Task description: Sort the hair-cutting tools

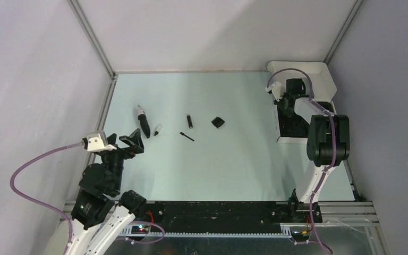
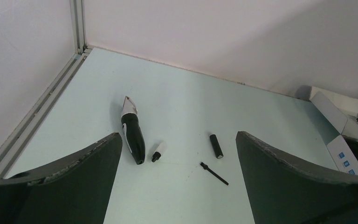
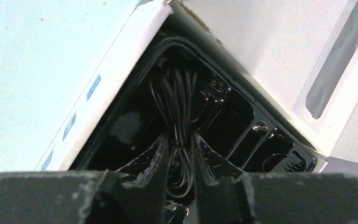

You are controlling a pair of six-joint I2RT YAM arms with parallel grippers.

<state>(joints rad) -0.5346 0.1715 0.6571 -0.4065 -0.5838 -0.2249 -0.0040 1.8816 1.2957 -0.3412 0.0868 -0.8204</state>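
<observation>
Left hand [image 2: 177, 140] gapes wide over the desk's [image 1: 218, 170] near-left corner, holding nothing. Trimmer [image 1: 144, 123], cap [image 1: 158, 129], cylinder [image 1: 190, 121], stick [image 1: 187, 136] and comb piece [image 1: 218, 122] lie in a row mid-desk. Right hand [image 3: 178, 140] is narrow, pinching a bundled cord [image 3: 179, 98] inside the box [image 3: 121, 65] at the far-right corner; the cord's lower loop shows between its fingers.

Glossy black plastic covers the trimmer body [image 2: 134, 140], cable [image 3: 179, 98] and moulded insert [image 3: 223, 112]; the table [image 2: 182, 102] is matt.

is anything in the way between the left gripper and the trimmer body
Nothing visible: only bare table lies between the open left gripper and the trimmer body. A small black-tipped piece lies beside it, apart.
</observation>
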